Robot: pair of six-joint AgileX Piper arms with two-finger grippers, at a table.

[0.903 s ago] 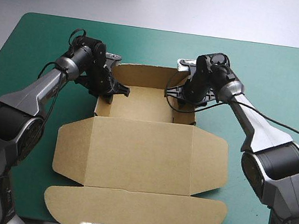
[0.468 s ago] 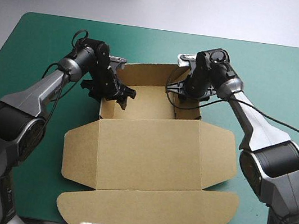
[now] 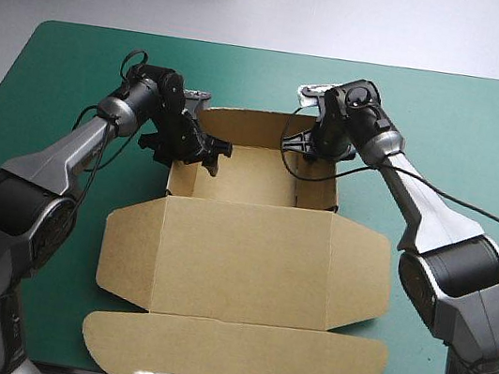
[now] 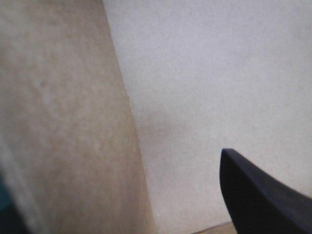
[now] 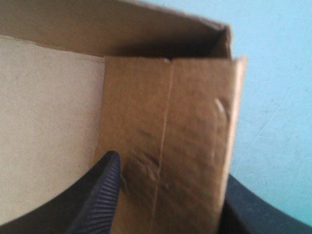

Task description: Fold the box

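Since the walls are up at its far half, the box reads as an open tray with the lid flat. It sits mid-table on the teal-green cover, tray toward the far edge. The lid and rounded flap run to the near edge.

Right gripper: part open astride the right wall near the far corner. One black finger is inside the tray and the other is outside over the cover, with the board between them. The wall looks doubled over and shows dents and a crease. My read is that the fingers are there to pinch the tuck and hold that wall upright.

Left gripper: astride the left wall, fingers apart, holding nothing. Its wrist view shows one finger over the pale floor, clear of the wall with floor showing between. The other finger just shows at the lower left corner, outside the wall, and the high view shows two tips spread. Judging by that placement, it's set to press the left wall's inner fold flat or to pinch the wall, mirroring the right side.

Progress guess: side walls mostly done, neither side yet pinned, lid untouched. Risk: a one-sided clamp would let the whole sheet skate on the cover if the left pushes hard.
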